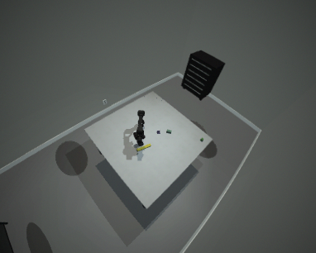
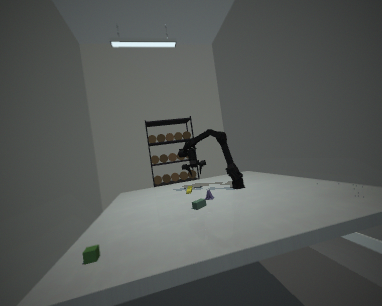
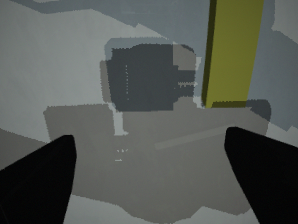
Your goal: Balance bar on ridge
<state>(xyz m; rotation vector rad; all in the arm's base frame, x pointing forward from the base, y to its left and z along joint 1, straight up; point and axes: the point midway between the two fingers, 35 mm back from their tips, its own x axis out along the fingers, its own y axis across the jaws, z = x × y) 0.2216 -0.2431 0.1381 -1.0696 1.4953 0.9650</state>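
Note:
The yellow bar (image 1: 144, 147) (image 2: 189, 190) (image 3: 234, 55) lies flat on the table. In the wrist view one end shows at the upper right, ahead of the right fingertip, and the rest runs out of the top of the picture. The ridge is a small purple wedge (image 1: 158, 132) (image 2: 209, 195) standing on the table with nothing on it. My gripper (image 2: 195, 172) (image 3: 152, 141) is open and empty, pointing down above the table close to the bar. The bar is not between the fingers.
A grey-green block (image 1: 169, 131) (image 2: 199, 204) lies near the ridge. A bright green block (image 1: 202, 140) (image 2: 91, 254) lies near a corner of the table (image 1: 150, 182) (image 2: 152, 250). The arm's shadow falls around the bar.

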